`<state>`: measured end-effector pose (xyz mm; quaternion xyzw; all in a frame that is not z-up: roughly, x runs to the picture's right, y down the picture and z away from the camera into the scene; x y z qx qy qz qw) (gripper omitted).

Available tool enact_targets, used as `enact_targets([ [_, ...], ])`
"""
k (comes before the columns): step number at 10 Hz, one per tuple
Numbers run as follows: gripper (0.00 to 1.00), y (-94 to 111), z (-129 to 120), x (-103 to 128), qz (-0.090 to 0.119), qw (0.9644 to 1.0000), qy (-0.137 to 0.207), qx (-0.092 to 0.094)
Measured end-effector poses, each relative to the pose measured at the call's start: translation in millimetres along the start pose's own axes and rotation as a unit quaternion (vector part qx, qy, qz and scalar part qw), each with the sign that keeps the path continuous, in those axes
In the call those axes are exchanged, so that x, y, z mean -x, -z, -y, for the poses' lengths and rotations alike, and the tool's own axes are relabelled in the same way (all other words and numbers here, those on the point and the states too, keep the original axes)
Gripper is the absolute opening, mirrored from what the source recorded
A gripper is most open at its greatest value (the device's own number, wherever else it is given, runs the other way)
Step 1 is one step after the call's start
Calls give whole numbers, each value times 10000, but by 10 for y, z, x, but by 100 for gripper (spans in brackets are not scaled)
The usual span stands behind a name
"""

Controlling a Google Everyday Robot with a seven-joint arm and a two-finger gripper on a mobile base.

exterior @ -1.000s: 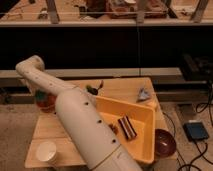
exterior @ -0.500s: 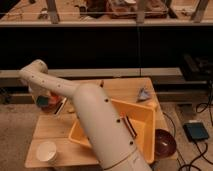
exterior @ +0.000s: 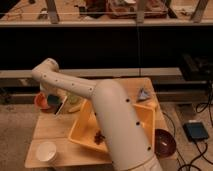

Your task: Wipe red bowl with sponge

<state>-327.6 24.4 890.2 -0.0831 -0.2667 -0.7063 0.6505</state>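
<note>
The red bowl [exterior: 41, 100] sits at the table's far left edge, its right side covered by my hand. My gripper [exterior: 56, 103] hangs at the end of the white arm [exterior: 75, 87], right over the bowl's right rim. It is shut on the sponge [exterior: 52, 100], a small dark teal block that lies against the bowl's inside. The arm sweeps from the bottom middle up to an elbow above the bowl and hides much of the table's middle.
A large yellow tray [exterior: 145, 120] lies tilted on the wooden table [exterior: 55, 132], with a dark item [exterior: 99, 136] inside. A white cup [exterior: 46, 151] stands front left and a dark maroon bowl [exterior: 164, 142] front right. A grey-blue object [exterior: 144, 93] is at the back right. Yellowish items [exterior: 75, 104] lie beside the gripper.
The elbow and upper arm have swung a little to the right, covering more of the tray. The gripper has moved right across the red bowl with the sponge.
</note>
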Motion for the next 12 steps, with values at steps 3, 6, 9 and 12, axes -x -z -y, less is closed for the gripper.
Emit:
enact_targets([
  [3, 10, -138, -41, -312, -101, 9996, -208, 137],
  [6, 10, -300, 239, -608, -176, 9995, -246, 71],
  [9, 10, -327, 661, -602, -176, 9998, 58, -122],
  [12, 10, -348, 877, -210, 22, 9984, 515, -250],
])
